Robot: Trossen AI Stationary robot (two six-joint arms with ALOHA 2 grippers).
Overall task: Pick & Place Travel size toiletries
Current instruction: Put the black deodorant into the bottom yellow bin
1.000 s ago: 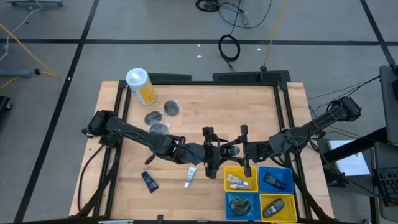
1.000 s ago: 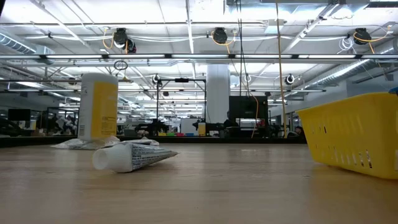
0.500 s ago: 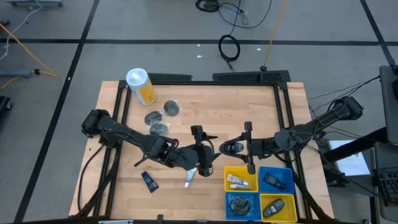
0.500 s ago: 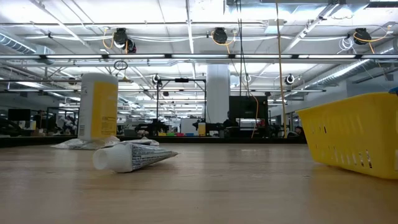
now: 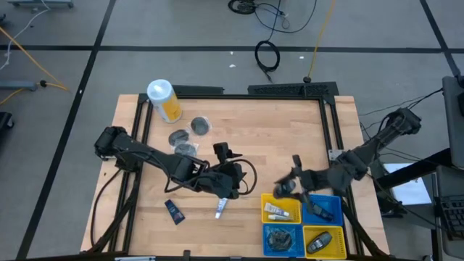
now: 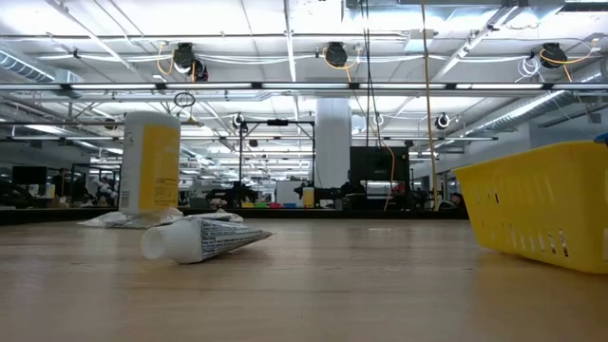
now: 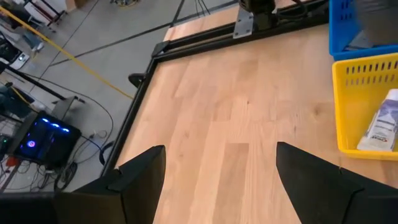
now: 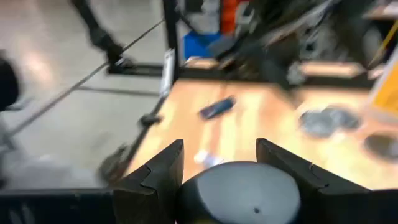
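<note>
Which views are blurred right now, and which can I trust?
Right wrist view: motion-smeared, though the dark oval bottle between the right gripper's fingers reads. High view: blurred only around that gripper. Left wrist and low views: sharp, the white tube crisp.

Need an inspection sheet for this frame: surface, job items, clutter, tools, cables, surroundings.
Surface: wooden table, black frame.
Job's things: white tube and dark blue tube loose; flat dark round items in clear wrap near the back left; bins part filled.
Clutter: yellow canister, back left corner.
Grippers: left tool open over the white tube; right tool shut on a dark oval bottle, by the bins.
Cables: coil on the floor.
Surroundings: a person's legs and shoe seen.
</note>
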